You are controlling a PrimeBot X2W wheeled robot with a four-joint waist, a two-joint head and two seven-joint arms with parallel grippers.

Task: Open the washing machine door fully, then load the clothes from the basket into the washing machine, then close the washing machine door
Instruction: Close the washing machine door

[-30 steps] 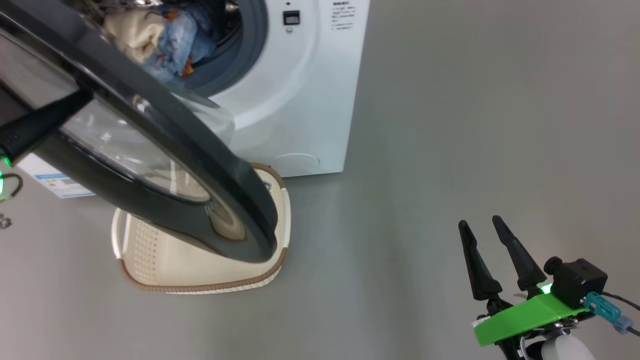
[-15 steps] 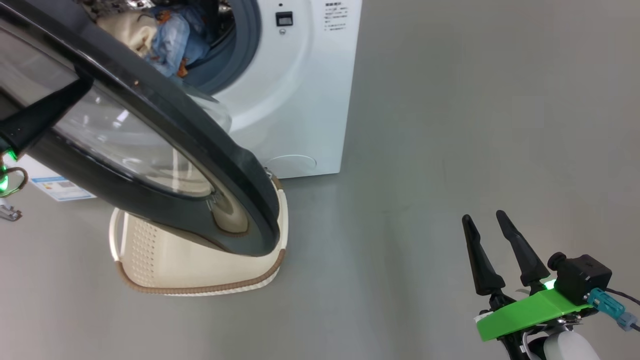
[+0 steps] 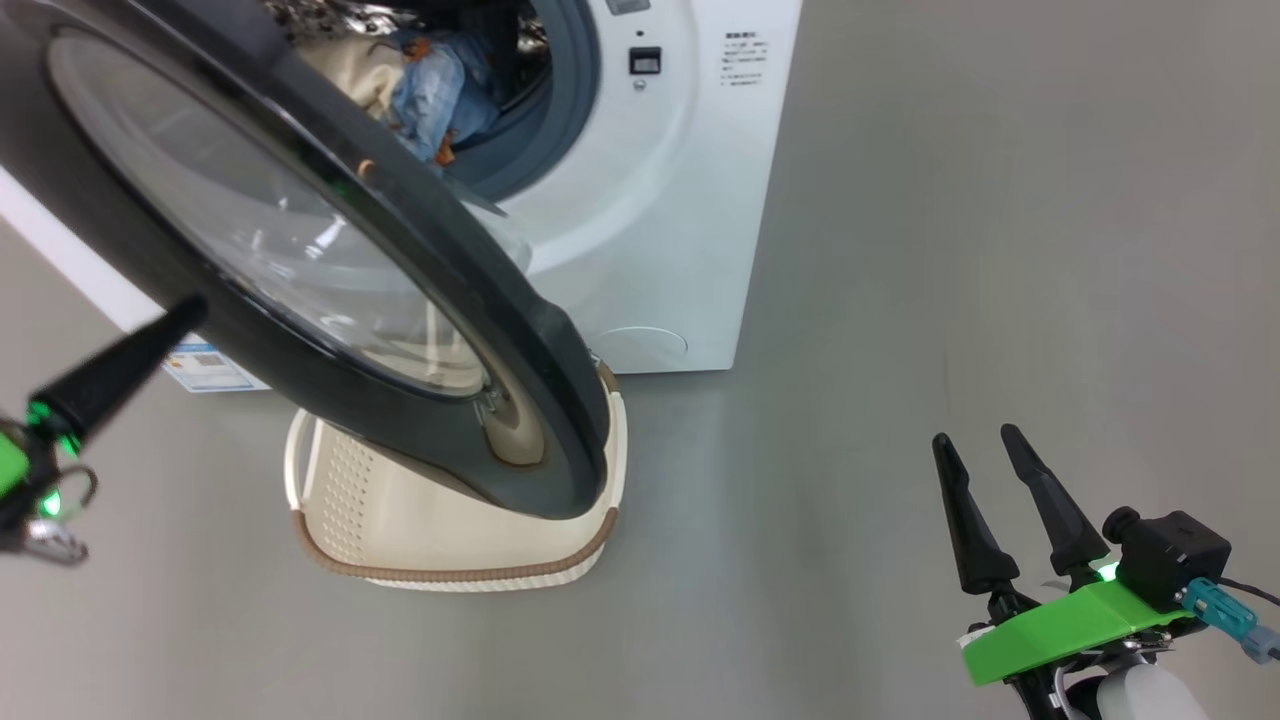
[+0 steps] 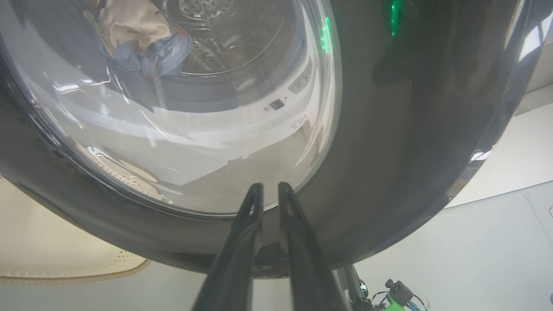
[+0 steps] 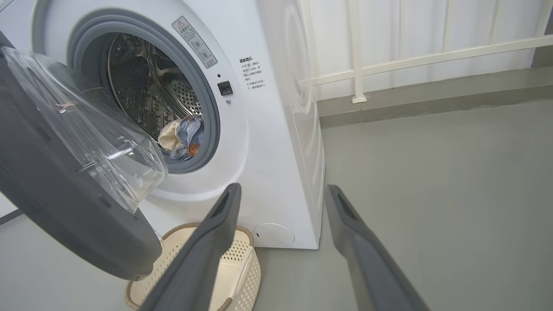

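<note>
Standing on the grey floor (image 3: pixel 900 300), the big white boxy front-loading washing machine (image 3: pixel 680 200) has its grey-blue gasket and steel perforated drum exposed. Hinged to the machine's front, the large round door (image 3: pixel 545 380) with its wide glossy black rim and bulging clear glass bowl is swung partly out, the bowl facing back toward the machine's mouth. On the floor against the machine's foot, under the door's lower edge, sits the small cream-white perforated plastic basket (image 3: pixel 400 520) with a brown woven-look rim; what shows of its inside is bare. Inside the machine's drum, at the lower lip of the mouth, lie the clothes (image 3: pixel 440 90): blue cloth with orange-brown print bunched against a plain cream piece.

Out in front of the machine, on the door's outer side, the left pincer (image 3: pixel 190 310) is clenched almost together, a thin slit between its dark fingers and nothing in it; its tips point at the door's rim by the glass, and I cannot tell whether they touch. Well clear of the machine's right side, above the floor, the right pincer (image 3: pixel 974 436) is released wide, grasping nothing.
</note>
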